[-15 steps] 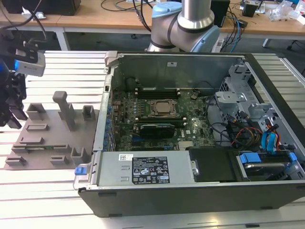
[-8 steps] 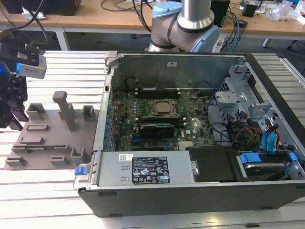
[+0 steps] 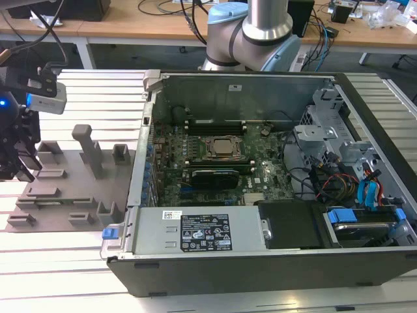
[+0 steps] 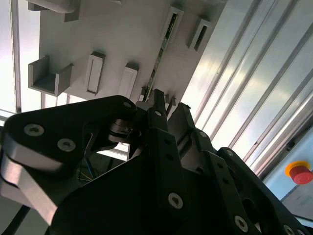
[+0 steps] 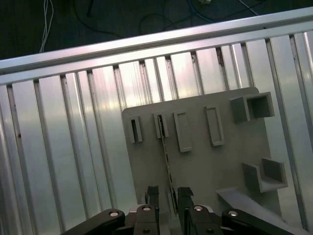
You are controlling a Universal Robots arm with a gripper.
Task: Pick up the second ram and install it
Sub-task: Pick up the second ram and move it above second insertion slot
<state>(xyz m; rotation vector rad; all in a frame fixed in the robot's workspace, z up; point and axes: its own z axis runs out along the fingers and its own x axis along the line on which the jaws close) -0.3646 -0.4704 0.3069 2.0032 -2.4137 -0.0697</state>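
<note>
The second ram (image 5: 167,156) is a thin green stick standing on edge in a slot of the grey holder plate (image 5: 205,166). It also runs along the holder plate (image 4: 122,34) as the same narrow ram (image 4: 160,61) in the second wrist view. My gripper (image 5: 167,193) hangs just over the ram's near end, with one black finger on each side and a gap left around the stick. The gripper (image 4: 168,105) is open. At the exterior view's left, the gripper (image 3: 16,163) hovers at the outer end of the holder plate (image 3: 71,189).
The open computer case (image 3: 260,261) lies to the exterior view's right of the plate, its motherboard and CPU socket (image 3: 223,147) exposed. Grey blocks and posts (image 3: 88,150) rise from the plate. Ribbed aluminium table (image 5: 73,147) surrounds it. A red button (image 4: 298,172) sits off to the side.
</note>
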